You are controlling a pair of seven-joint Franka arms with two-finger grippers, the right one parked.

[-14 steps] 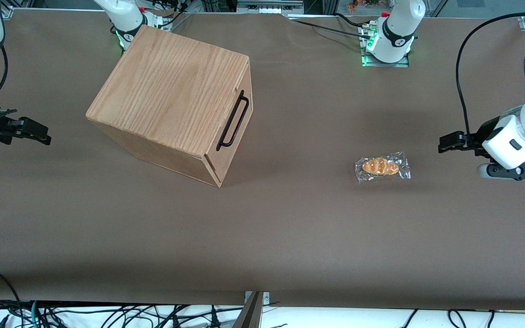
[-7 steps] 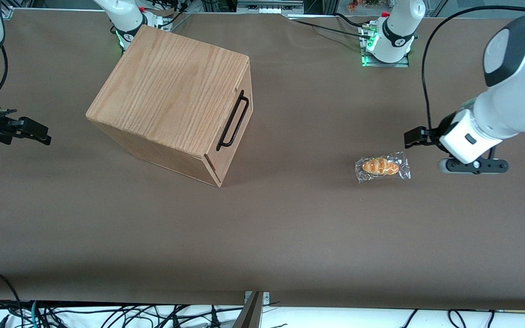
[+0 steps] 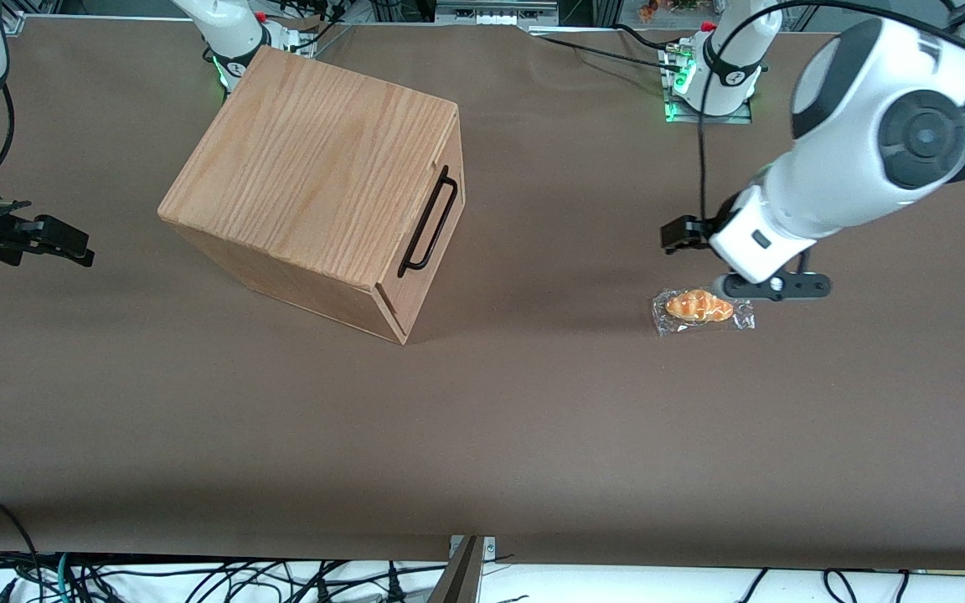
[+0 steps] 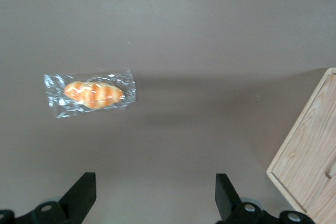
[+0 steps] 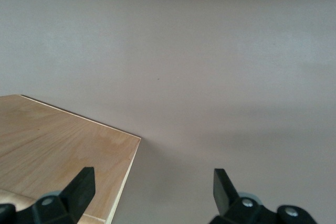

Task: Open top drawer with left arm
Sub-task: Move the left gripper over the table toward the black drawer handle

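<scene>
- The left arm reached over the desk from the working arm's end, its white links and dark-grey joint caps high above the brown surface.
- Its black pincer hung in the air, pointing almost straight down, well apart from the wooden box.
- In the left wrist view the pincer stood wide: two black fingers spread far apart with only bare desk showing between them, gripping nothing.
- A bread roll in clear wrap lay flat on the desk, just nearer the front camera than the pincer; the wrist view showed the same wrapped roll below the camera, clear of the fingers.
- The oak-grain box sat toward the parked arm's end of the desk, turned at an angle.
- The top drawer was closed, its front flush with the box.
- The thin black bar handle ran along the drawer front, untouched, on the box face turned toward the working arm.
- A corner of the box showed in the wrist view.
</scene>
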